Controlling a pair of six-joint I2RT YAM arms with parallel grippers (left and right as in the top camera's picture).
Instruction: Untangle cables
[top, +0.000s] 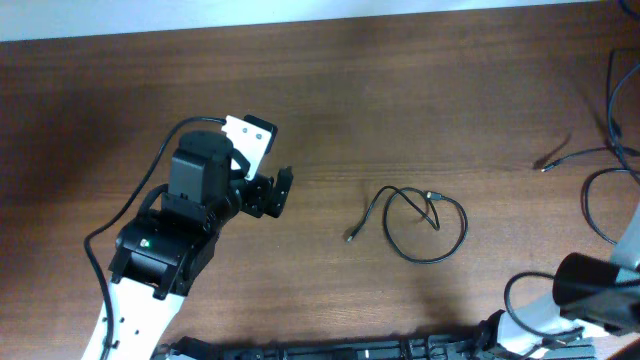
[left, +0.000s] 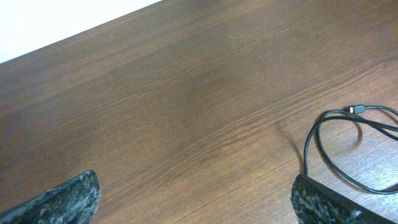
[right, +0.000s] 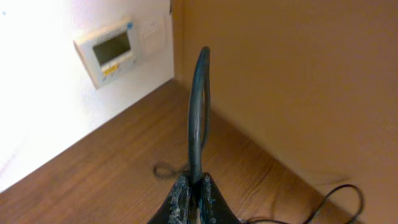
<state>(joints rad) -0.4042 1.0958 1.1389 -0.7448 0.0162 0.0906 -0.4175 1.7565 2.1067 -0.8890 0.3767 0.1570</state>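
Lying looped, the cable (top: 435, 212) sits well inside the table (top: 300, 80) edges.

Two robot arms (top: 185, 225) (top: 600, 290), at least two thin black cables (top: 464, 226) (top: 575, 156), one table (top: 400, 90)

The table (top: 420, 90) reads as dark brown wood, fine grain streaking under a smooth, low-sheen finish, and the thin black cable (top: 425, 225) on it looks like smooth rubbery plastic with barely a glint. The left gripper (top: 277, 192) shows fingers (left: 68, 199) of black material mottled grey and rough-looking, on an arm casing (top: 200, 170) of matt black and smooth white plastic. At the right gripper (right: 198, 190), equally scuffed and speckled, the second cable (right: 199, 106) carries a glossy highlight along its dark sheath, with a white plastic wall panel (right: 112, 53) behind.
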